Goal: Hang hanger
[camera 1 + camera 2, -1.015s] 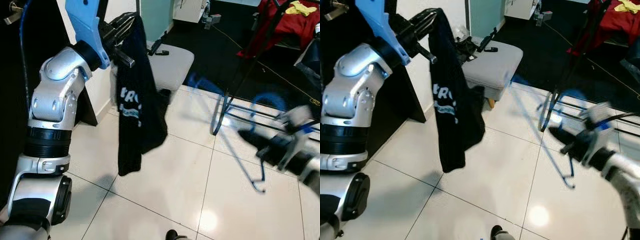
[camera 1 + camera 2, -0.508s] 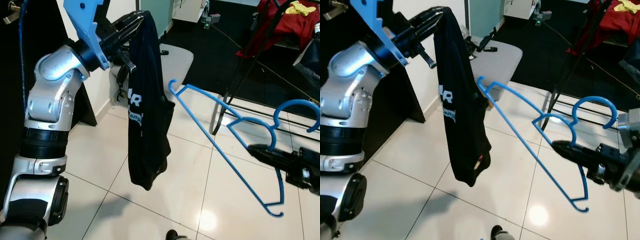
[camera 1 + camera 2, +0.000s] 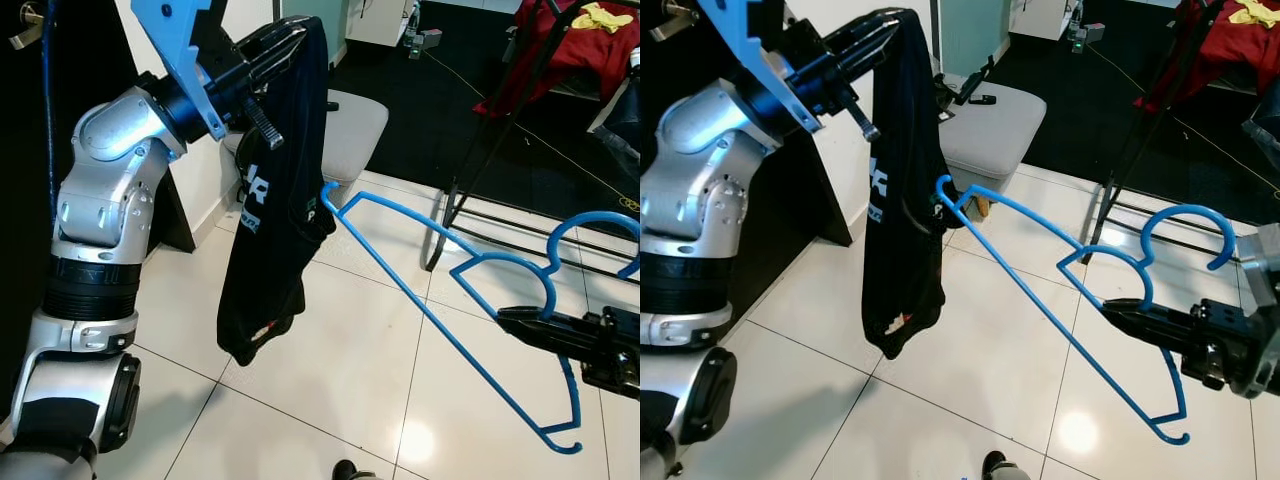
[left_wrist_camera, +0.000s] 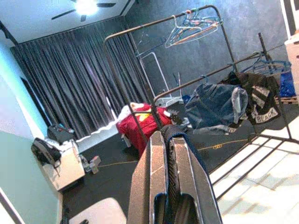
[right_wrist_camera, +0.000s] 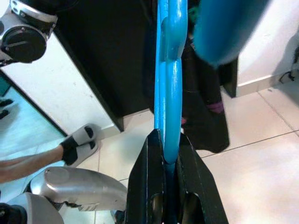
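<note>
The left gripper (image 3: 292, 38) is raised high at the robot's left side, and its two black fingers are pressed together on the top edge of a black T-shirt (image 3: 277, 190). The shirt hangs straight down from the fingers, with white letters on its upper part, and its lower end is well above the white tiled floor (image 3: 340, 380). In the left wrist view the fingers (image 4: 147, 186) are almost closed, with a thin fold of dark cloth between them.

The right gripper (image 3: 1120, 312) is low at the robot's right side and points toward the shirt. Its fingers are clamped on a blue hanger (image 3: 1060, 300), near the place where the hook meets the two arms. The right wrist view shows the blue plastic squeezed between the black fingers (image 5: 147, 177). The hanger is in the air, tilted, with its hook up on the right. Its far tip touches the side of the shirt, about at the middle of its height.

Behind the shirt stands a grey padded stool (image 3: 345, 125). Further back on the right there is a dark clothes rack (image 3: 500, 130) with a red garment (image 3: 580, 50) behind it.
</note>
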`<state>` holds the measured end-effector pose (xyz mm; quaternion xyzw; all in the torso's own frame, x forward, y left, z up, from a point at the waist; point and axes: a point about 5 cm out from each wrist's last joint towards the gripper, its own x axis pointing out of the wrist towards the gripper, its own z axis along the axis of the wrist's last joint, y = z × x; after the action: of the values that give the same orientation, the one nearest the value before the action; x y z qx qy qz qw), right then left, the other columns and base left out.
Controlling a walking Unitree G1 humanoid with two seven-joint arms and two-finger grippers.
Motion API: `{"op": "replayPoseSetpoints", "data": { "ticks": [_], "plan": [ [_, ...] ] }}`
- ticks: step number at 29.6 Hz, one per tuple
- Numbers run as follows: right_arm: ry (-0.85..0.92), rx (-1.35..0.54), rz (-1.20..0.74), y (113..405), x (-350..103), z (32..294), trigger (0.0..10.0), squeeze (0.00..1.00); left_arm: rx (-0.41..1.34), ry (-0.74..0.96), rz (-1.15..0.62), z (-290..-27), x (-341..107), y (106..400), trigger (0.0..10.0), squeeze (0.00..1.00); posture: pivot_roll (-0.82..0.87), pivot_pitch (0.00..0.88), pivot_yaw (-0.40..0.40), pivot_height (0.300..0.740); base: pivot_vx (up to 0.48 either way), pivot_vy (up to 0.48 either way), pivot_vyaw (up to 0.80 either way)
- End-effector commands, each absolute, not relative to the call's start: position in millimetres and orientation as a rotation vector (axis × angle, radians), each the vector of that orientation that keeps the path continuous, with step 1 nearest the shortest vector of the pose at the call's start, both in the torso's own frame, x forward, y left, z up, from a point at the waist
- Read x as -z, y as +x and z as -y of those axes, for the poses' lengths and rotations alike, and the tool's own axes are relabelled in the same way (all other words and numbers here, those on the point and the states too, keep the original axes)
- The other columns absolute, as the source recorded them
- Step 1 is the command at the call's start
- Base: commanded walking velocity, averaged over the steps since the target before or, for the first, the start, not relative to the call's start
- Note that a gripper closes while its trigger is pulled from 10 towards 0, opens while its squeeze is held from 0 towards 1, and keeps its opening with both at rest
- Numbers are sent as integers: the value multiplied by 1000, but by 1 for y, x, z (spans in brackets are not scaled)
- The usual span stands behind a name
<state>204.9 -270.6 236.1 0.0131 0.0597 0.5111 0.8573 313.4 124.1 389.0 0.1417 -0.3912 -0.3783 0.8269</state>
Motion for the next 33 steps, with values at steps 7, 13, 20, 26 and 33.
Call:
{"op": "replayPoseSetpoints", "data": {
  "ticks": [7,13,20,26,33],
  "plan": [
    [19,-1129,-148,210,-232,256,10000,0,853,278,853,-112,-389,306,10000,0,-42,181,-6,740,0,0,0],
    [-9,-1123,-146,216,-231,250,10000,0,884,257,847,-100,-385,303,10000,0,-41,180,-5,740,0,0,0],
    [-65,-1040,-134,224,-231,254,10000,0,897,239,850,-97,-385,300,10000,0,-39,176,-4,740,0,0,0],
    [-86,-982,-119,225,-234,260,10000,0,894,233,846,-97,-384,300,10000,0,-40,173,-5,740,0,0,0],
    [-87,-973,-108,222,-237,263,10000,0,887,233,845,-98,-384,301,10000,0,-40,173,-5,740,0,0,0]
  ]
}}
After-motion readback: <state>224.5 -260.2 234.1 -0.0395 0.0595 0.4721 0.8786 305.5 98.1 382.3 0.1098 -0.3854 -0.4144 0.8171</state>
